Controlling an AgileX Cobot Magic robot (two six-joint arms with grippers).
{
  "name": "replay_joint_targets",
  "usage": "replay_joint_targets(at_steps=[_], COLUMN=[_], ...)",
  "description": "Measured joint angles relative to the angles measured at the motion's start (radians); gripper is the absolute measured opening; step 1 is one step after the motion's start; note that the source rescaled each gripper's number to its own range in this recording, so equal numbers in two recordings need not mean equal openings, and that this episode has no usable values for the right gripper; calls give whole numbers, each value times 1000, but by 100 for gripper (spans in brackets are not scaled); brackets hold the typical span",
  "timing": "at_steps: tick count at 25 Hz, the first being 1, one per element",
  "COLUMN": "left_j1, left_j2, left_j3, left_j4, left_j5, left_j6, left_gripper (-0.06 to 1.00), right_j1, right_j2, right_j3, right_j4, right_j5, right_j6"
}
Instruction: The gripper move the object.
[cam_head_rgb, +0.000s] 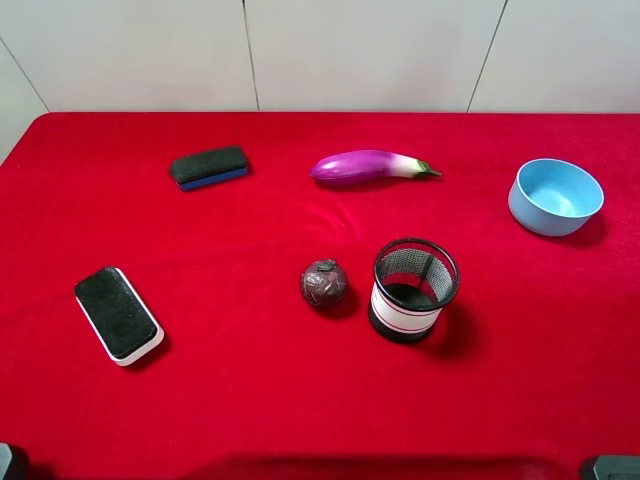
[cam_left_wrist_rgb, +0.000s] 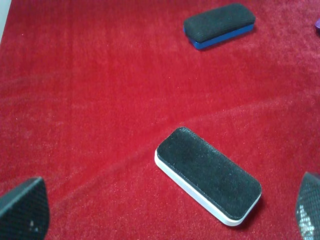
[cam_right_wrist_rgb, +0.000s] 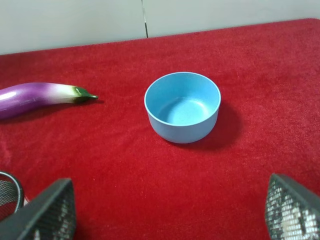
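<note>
Both black mesh-padded grippers, left (cam_left_wrist_rgb: 165, 210) and right (cam_right_wrist_rgb: 170, 210), are sitting spread wide, holding nothing. The small wrinkled brownish-purple ball (cam_head_rgb: 324, 283) is resting just beside the black mesh cup (cam_head_rgb: 414, 290), so a sloppy grab is probably knocking that over.

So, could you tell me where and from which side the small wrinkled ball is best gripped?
Probably from straight above, closing across the widest middle of the wrinkled ball. It is round and sits free on the red cloth, but the mesh cup stands close on its right, so place the fingers front and back rather than left and right.
</note>
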Motion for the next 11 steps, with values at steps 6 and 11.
replay_joint_targets(at_steps=[6, 11], left_j1=[0, 0], left_j2=[0, 0], left_j3=[0, 0], left_j4=[0, 0], left_j5=[0, 0], left_j6=[1, 1], left_gripper=[97, 97], right_j1=[0, 0], right_j2=[0, 0], right_j3=[0, 0], right_j4=[0, 0], right_j5=[0, 0], right_j6=[0, 0])
